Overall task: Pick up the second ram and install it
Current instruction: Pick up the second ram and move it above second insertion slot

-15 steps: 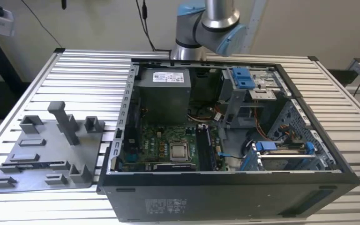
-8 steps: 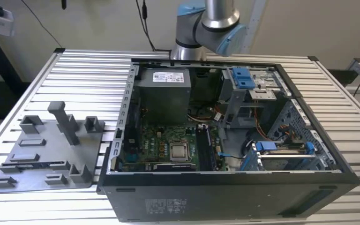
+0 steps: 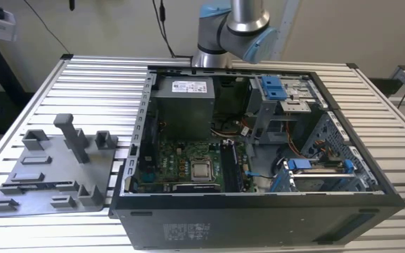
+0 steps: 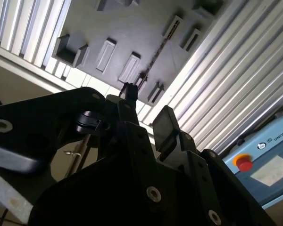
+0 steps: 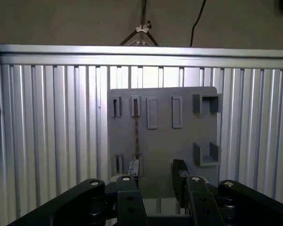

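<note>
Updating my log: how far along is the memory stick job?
Nothing looks done: the memory stick stands in a slot of the grey tray. The hand hangs open and empty above the tray in both wrist views. Left: lifting the stick and seating it in the computer case.

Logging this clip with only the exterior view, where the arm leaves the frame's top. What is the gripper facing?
Observer: In the first wrist view the gripper faces the grey tray, apart from it.
Operator: Open or shut?
Observer: Open; in both wrist views nothing sits between its fingers.
Operator: Is the second ram lifted?
Observer: No, the second ram sits in the tray, lined up with one finger.
</note>
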`<state>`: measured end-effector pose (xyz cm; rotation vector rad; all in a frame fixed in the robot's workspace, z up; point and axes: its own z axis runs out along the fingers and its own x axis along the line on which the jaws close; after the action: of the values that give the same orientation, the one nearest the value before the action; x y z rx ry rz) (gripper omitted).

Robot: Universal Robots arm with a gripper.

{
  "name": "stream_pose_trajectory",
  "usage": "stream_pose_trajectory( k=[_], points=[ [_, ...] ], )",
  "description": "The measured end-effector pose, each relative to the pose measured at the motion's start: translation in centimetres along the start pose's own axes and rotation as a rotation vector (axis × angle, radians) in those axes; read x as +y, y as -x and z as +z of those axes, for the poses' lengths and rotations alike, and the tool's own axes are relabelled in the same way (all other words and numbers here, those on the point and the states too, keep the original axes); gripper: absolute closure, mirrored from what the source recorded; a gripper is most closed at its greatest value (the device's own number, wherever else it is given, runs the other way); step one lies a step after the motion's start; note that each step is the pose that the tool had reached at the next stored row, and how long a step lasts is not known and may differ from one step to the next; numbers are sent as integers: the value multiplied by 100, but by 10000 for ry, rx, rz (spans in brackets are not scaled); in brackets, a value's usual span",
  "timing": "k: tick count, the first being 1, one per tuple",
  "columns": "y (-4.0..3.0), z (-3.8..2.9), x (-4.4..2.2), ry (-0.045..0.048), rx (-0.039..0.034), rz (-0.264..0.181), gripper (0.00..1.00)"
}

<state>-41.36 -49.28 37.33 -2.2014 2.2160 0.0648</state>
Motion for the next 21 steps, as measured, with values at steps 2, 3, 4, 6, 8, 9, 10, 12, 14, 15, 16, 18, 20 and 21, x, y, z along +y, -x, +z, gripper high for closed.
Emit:
stream_pose_trajectory(
  k=[2, 3, 4, 6, 8, 9, 10, 12, 14, 15, 16, 18, 20, 21],
  points=[
    [-2, 20, -1, 30, -2, -6, 58],
    [-2, 29, -1, 35, -1, -36, 58],
    [-3, 38, -1, 36, -2, -66, 58],
    [-4, 65, -2, 38, -1, -106, 58],
    [-6, 100, -3, 40, 0, -144, 58],
    [-6, 117, -3, 40, 0, -156, 58],
    [-7, 134, -3, 41, 1, -164, 58],
    [-9, 166, -4, 41, 0, -179, 58],
    [-11, 190, -4, 42, 1, -202, 58],
    [-12, 201, -4, 43, 2, -217, 58],
    [-13, 212, -4, 44, 2, -233, 58],
    [-14, 230, -5, 46, 3, -278, 58],
    [-15, 247, -5, 48, 4, -344, 58],
    [-15, 256, -6, 50, 4, -376, 58]
  ],
)
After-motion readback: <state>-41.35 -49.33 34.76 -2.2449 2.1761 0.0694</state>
